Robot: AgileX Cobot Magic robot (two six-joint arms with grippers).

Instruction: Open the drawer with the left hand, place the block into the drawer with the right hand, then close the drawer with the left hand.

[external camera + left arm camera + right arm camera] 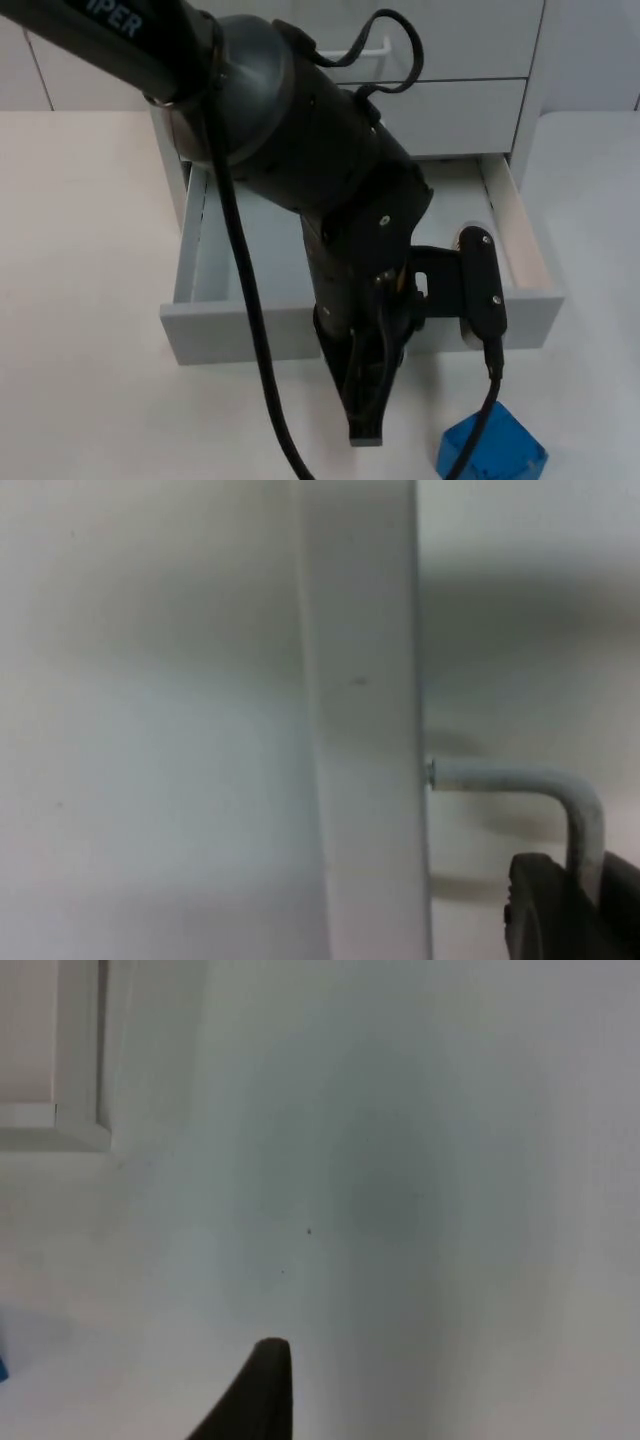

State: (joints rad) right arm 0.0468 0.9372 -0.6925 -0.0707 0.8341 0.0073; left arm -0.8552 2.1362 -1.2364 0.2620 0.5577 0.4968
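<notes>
While the drawer (220, 270) stands pulled well out of the white cabinet (470, 110), our left gripper (365, 400) hangs low just in front of the drawer's front panel, and the left wrist view puts a fingertip right at the bent metal handle (570, 800). Its fingers are pinching that handle. The blue block (492, 450) lies on the table (80, 250), just in front of the drawer's right front corner and near the left gripper. The right gripper (262, 1385) waits above bare table, and we cannot tell its fingers' state.

We judge the opening nearly done. To finish it well, we should let go of the handle cleanly and lift the left arm away, so the right arm gets an unblocked path to the block.
</notes>
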